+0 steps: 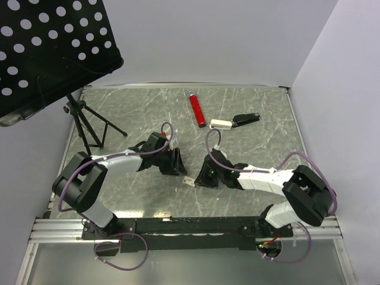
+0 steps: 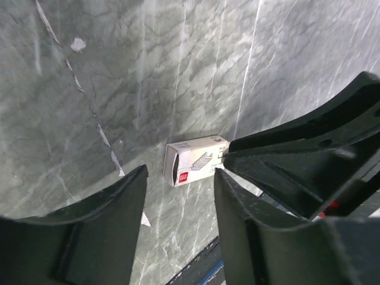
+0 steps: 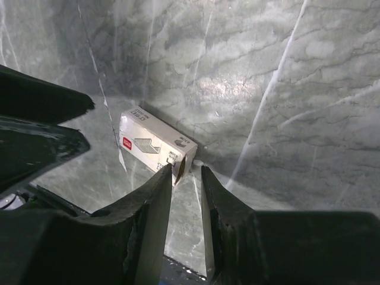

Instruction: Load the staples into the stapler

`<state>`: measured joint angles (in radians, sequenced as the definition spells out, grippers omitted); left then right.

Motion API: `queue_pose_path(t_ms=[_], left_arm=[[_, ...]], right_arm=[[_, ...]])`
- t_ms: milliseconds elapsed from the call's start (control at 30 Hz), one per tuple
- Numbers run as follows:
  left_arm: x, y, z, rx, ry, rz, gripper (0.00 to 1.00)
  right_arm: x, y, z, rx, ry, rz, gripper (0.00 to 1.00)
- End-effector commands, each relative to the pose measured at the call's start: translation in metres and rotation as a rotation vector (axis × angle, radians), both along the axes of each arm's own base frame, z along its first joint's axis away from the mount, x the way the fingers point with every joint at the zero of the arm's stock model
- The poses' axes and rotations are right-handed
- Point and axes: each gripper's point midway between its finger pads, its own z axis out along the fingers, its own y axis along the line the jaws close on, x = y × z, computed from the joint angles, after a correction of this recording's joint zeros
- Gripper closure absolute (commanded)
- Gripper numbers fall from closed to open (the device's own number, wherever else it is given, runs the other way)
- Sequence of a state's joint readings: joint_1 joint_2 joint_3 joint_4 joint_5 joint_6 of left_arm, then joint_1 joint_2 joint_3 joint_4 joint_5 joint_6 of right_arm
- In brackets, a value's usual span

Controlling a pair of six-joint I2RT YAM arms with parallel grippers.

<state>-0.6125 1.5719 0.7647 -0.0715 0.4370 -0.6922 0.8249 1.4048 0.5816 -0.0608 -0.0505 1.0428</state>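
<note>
A light cardboard box lay flanked on the tabletop.
Left claw gaped empty; right claw stood narrowed at the box's open end, grip unclear. Crushable: pinch its long sides gently.

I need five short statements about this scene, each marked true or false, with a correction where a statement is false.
1. The box lies on the table between the left gripper and the right gripper. True.
2. The left gripper holds the stapler. False: the stapler lies far back on the table, and no gripper is near it.
3. In the top view, the red tube lies left of the stapler. True.
4. The box stands on its end. False: it lies flat on a long side.
5. The left gripper is open. True.
</note>
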Motion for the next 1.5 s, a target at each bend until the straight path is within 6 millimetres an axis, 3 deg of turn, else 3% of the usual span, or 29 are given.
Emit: queue_pose_path(t_ms=[0,467,1067,1467], left_arm=[[0.002,-0.012,0.01,-0.024,-0.017,-0.047,0.48],[-0.005,-0.013,0.003,-0.009,0.019,-0.074,0.63],[-0.012,-0.019,-0.006,0.005,0.057,-0.109,0.64],[-0.014,-0.023,-0.01,0.016,0.067,-0.122,0.73]], right_arm=[[0.005,0.002,0.0,0.034,0.003,-0.029,0.68],[0.003,0.001,-0.004,0.03,0.017,-0.026,0.75],[0.005,0.003,0.002,0.042,-0.005,-0.008,0.76],[0.01,0.013,0.008,0.07,-0.028,0.021,0.76]])
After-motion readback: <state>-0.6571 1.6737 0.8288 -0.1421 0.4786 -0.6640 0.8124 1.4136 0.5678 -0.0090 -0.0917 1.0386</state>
